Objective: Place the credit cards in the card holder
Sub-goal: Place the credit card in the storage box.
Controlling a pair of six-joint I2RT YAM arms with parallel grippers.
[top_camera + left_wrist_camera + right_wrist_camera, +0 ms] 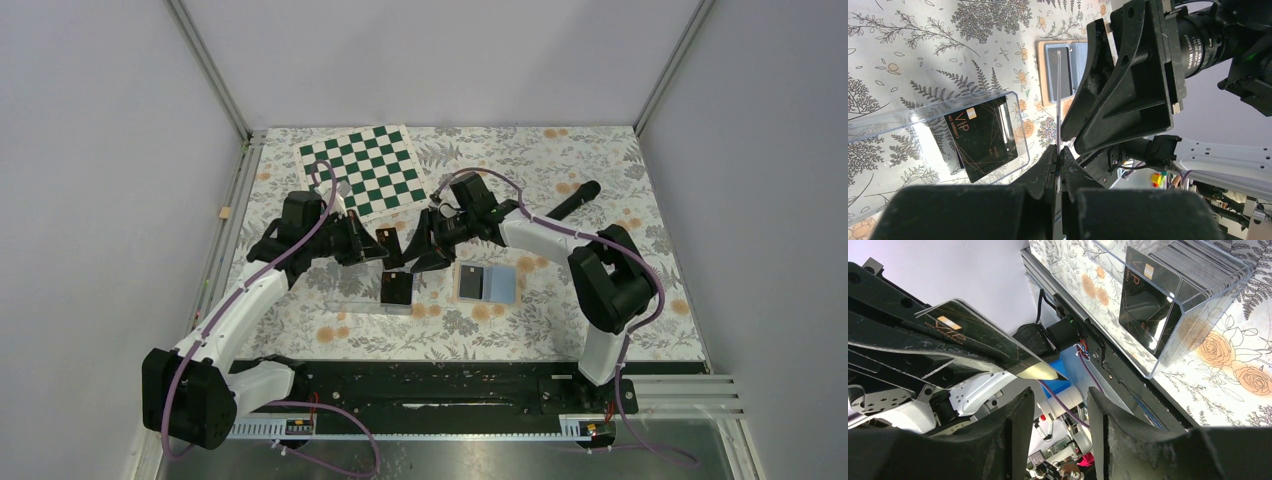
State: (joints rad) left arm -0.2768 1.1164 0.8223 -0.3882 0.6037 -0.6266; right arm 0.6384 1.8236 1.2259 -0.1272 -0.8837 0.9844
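Plastic, thin and glossy black, is what I have pinched: one credit card (979, 337) with gold "VIP" lettering and a small gold chip, clamped flat between the pressed-together fingers of the left gripper (1058, 155). From the left wrist camera I see it edge-on, a hairline running straight out from the tips.

My right gripper (1060, 397) faces it with its matt, scuffed black fingers (1015, 430) spread and nothing between them. The card's free corner sits just off their tips; I cannot tell whether it touches either one.

At 6 o'clock of the two grippers lies the clear tray (893, 117), a hard-walled transparent box with sharp corners. A stack of cards (982, 136) leans inside it against the end wall.

At 4 o'clock of the right gripper the card holder (498, 283) lies opened flat, with a tan rim, a soft light blue lining and rounded corners. A dark card (468, 282) rests on its 9 o'clock half.

A narrow strip of floral tablecloth (560, 320) separates tray and holder, and more bare cloth shows at 3 and 6 o'clock of the holder. Green-and-white chessboard (365, 170) sits at 11 o'clock, close behind the left wrist; a black microphone (573, 200) lies at 2 o'clock, just beside the right forearm.
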